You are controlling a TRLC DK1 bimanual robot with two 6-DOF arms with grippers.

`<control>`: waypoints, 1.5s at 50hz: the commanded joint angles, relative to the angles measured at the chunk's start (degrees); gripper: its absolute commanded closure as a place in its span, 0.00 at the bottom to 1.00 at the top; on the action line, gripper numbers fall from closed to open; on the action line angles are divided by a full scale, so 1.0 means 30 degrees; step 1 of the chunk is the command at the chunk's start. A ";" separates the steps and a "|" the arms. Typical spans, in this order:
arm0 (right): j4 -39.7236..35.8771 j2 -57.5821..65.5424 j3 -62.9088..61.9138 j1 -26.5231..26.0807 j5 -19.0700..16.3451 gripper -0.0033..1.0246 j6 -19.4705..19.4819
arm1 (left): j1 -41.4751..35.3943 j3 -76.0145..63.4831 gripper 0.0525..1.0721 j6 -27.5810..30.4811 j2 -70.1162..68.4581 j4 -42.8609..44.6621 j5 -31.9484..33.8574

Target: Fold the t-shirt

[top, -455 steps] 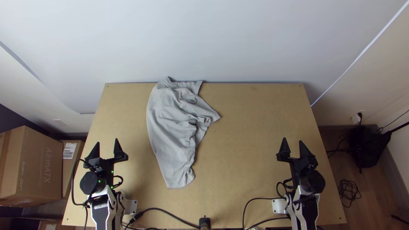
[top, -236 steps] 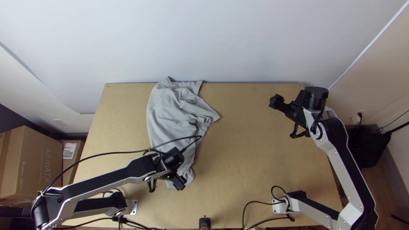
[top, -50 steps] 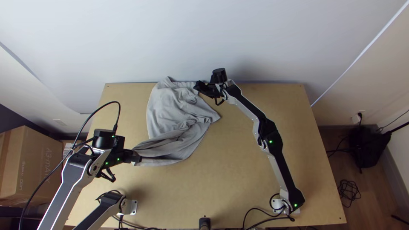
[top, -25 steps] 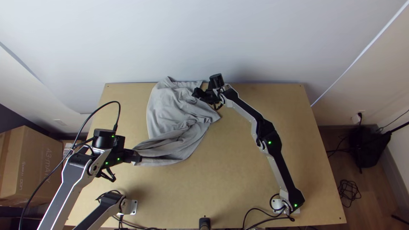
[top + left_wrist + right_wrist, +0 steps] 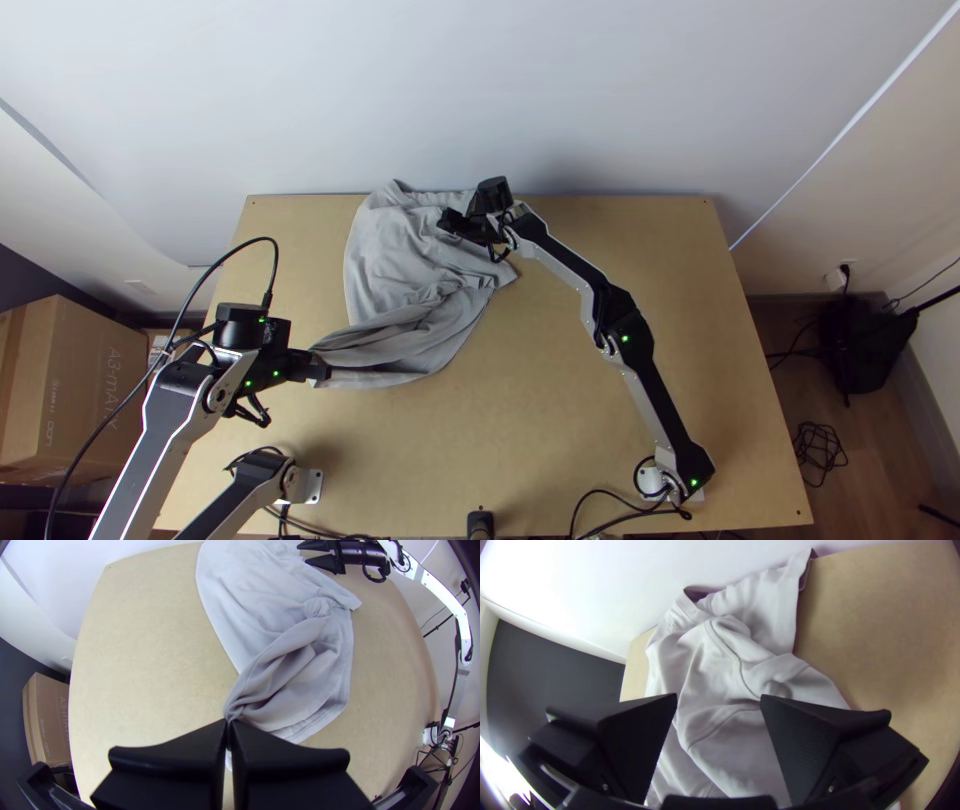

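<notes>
In the top view my left gripper (image 5: 322,369) stands over the table's left part, shut on the near end of the grey t-shirt (image 5: 395,265), which is drawn out toward it. The shirt lies bunched and wrinkled, its far part at the table's back edge. My right gripper (image 5: 446,222) is over the shirt's upper right part. In the left wrist view, the left gripper (image 5: 228,724) pinches gathered cloth of the t-shirt (image 5: 295,665). In the right wrist view, the right gripper (image 5: 719,699) is open above creased fabric of the t-shirt (image 5: 715,665), with a seam between its fingers.
The light wooden table (image 5: 600,400) has bare surface right of the shirt. A wall (image 5: 480,90) rises behind its back edge. Black cables (image 5: 600,500) and a small black stand (image 5: 481,522) are at the near edge. Cardboard boxes (image 5: 75,390) stand left of the table.
My right gripper has moved slightly left and nearer over the shirt. Since the earliest frames the left gripper has taken hold of the shirt's near end, which has moved left.
</notes>
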 commanded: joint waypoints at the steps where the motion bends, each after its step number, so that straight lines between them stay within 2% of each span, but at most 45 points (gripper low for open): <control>1: 0.0105 0.0745 0.0320 0.0007 0.0548 0.25 -0.0237 | 0.0171 -0.0120 0.97 0.0334 -0.0307 0.0103 0.0156; 19: 0.0573 0.1888 0.0935 0.0065 0.0636 0.26 -0.0530 | 0.0200 -0.0091 0.97 0.0421 -0.0307 0.0103 0.0185; 26: 0.0632 0.2151 0.1199 0.0036 0.0812 0.47 -0.0295 | 0.0347 -0.0061 0.97 0.0539 -0.0366 0.0103 0.0185; 28: 0.0632 0.2180 0.1257 0.0036 0.0987 0.50 -0.0295 | 0.0464 -0.0061 0.97 0.0627 -0.0395 0.0103 0.0185; 40: -0.0628 0.2298 0.1462 0.0095 0.1017 0.50 -0.0500 | 0.0581 0.0027 0.97 0.0685 -0.0454 0.0073 0.0244; 45: -0.0569 0.2298 0.1492 0.0065 0.1075 0.76 -0.0471 | 0.0581 0.0056 0.97 0.0685 -0.0542 0.0073 0.0244; 47: -0.0540 0.2327 0.1521 0.0065 0.1105 0.81 -0.0471 | 0.0581 0.0115 0.97 0.0685 -0.0571 0.0044 0.0244; 55: -0.1096 0.2356 0.1609 0.0124 0.1134 0.82 -0.0530 | 0.0581 0.0202 0.97 0.0685 -0.0835 -0.0102 0.0215; 60: -0.1184 0.2356 0.1609 0.0124 0.1192 0.97 -0.0500 | 0.0669 0.0202 0.97 0.0744 -0.0981 -0.0220 0.0215; 75: -0.1419 0.1536 0.0642 0.0124 0.1192 0.97 -0.0852 | 0.0845 0.0525 0.97 0.0744 -0.1128 -0.0220 0.0215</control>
